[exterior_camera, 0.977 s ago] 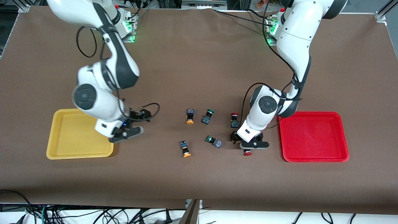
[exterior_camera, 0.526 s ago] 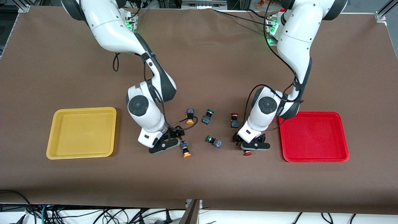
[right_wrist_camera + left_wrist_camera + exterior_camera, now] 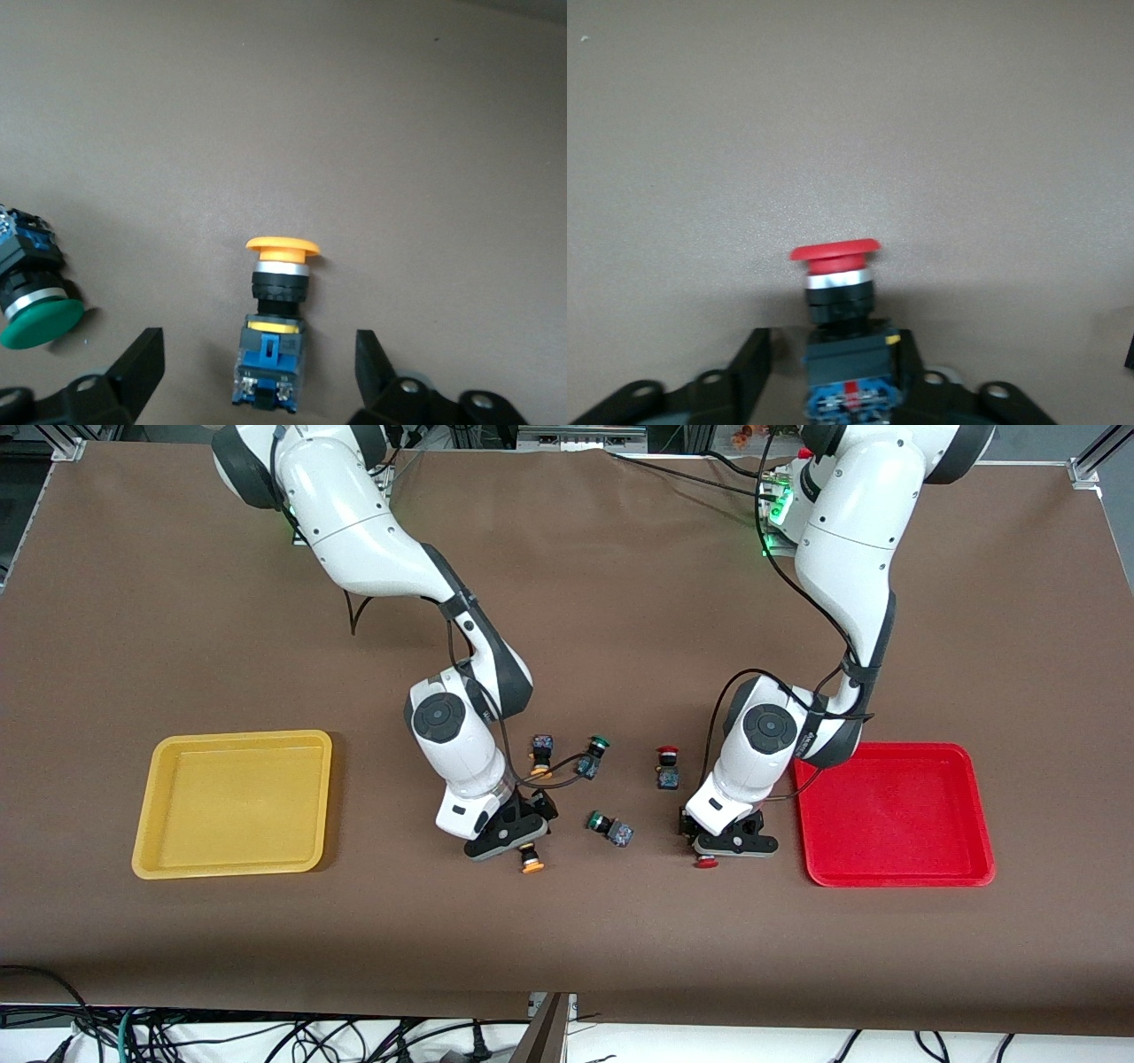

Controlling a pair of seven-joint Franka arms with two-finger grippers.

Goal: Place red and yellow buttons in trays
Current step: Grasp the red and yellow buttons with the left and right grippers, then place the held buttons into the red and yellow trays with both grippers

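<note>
My left gripper (image 3: 722, 843) is low over the table beside the red tray (image 3: 895, 815), with a red button (image 3: 706, 861) lying between its jaws. In the left wrist view (image 3: 833, 341) one finger touches the button's dark body (image 3: 850, 354) and the other stands a small gap off. My right gripper (image 3: 514, 840) is open and straddles a yellow button (image 3: 532, 863). Its jaws stand well apart of the button in the right wrist view (image 3: 260, 345). A second red button (image 3: 667, 766) and a second yellow button (image 3: 540, 757) lie farther from the camera. The yellow tray (image 3: 232, 804) holds nothing.
Two green-capped switches lie between the grippers, one (image 3: 592, 755) beside the farther yellow button and one (image 3: 609, 828) nearer the camera, which also shows in the right wrist view (image 3: 31, 301). The right arm's cable hangs over the farther yellow button.
My right arm swung from the yellow tray across to the nearer yellow button and came down around it. My left gripper stayed at the red button, shifting slightly toward the red tray.
</note>
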